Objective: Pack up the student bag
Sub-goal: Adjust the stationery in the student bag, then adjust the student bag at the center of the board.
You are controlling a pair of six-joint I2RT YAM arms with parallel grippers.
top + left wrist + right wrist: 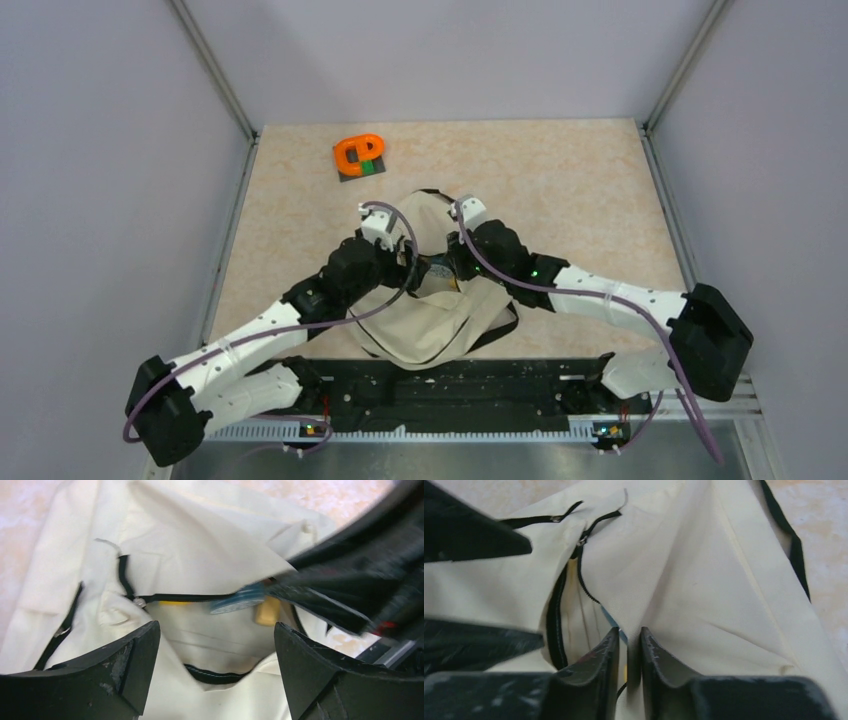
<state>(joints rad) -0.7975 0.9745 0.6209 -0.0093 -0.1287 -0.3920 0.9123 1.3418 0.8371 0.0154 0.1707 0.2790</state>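
The left gripper (217,630) stood wide open and held nothing. The bag (200,545) lay directly below its fingers, with the unzipped opening between them. The right gripper (629,636) was nearly closed at the bag's opening edge; whether it pinched fabric could not be determined.

Beige student bag (440,325) mid worktop (590,190). Left arm (290,315) and right arm (600,290) meet over it. Orange object (359,153) far-left, well apart.

beige student bag (440,320) slumped mid table (560,200), zip open, poss. items (237,602) inside.
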